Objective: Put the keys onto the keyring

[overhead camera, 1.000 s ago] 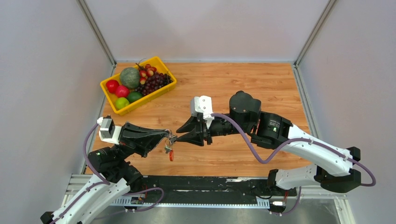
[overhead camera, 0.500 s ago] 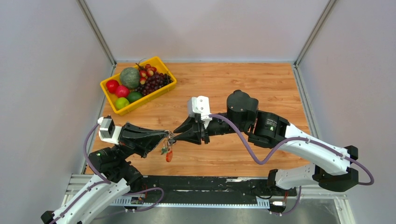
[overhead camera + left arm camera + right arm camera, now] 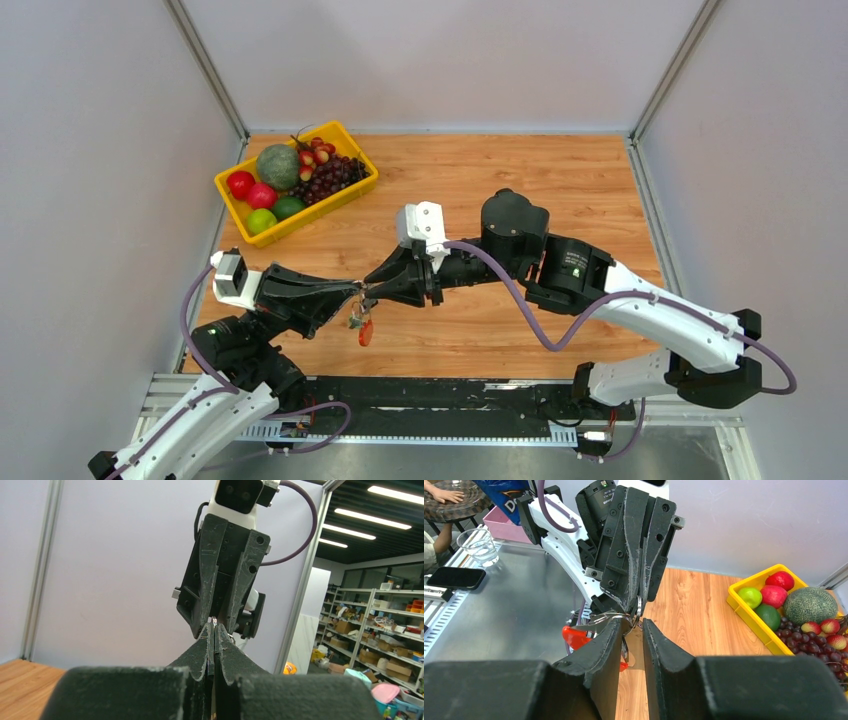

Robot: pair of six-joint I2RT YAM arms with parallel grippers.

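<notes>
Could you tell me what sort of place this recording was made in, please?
Probably a robotics lab or workshop: the wooden table sits inside a white-panelled enclosure, and the left wrist view shows storage shelves stacked with boxes under strip lights.

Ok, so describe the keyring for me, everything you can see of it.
The keyring is a small bunch of thin silvery metal rings with a red tag dangling below. It hangs in the air over the near part of the wooden table, pinched at the top by the shut left gripper. The right gripper has its fingertips right at the rings, with a gap between them; contact is unclear. No key can be made out.
</notes>
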